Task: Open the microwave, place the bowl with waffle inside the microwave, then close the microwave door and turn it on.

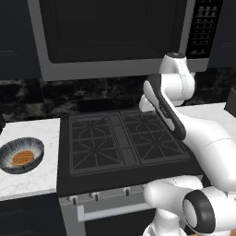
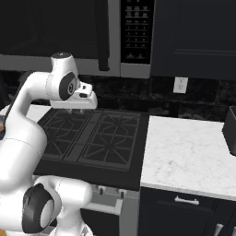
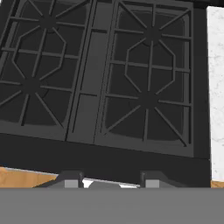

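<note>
One pincer (image 3: 108, 183) over stove (image 1: 122, 140), tips apart, empty | microwave door (image 1: 113, 30) shut, top cropped | waffle (image 1: 23, 158) in bowl (image 1: 9, 154)

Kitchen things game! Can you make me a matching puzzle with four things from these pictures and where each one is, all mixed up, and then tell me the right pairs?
Things:
1. waffle
2. bowl
3. microwave
4. gripper

Places:
A. on the wall above the stove, door shut
B. hanging over the stove grates, fingers apart
C. inside the bowl
D. on the marble counter left of the stove

Right pairs: 1-C, 2-D, 3-A, 4-B
</note>
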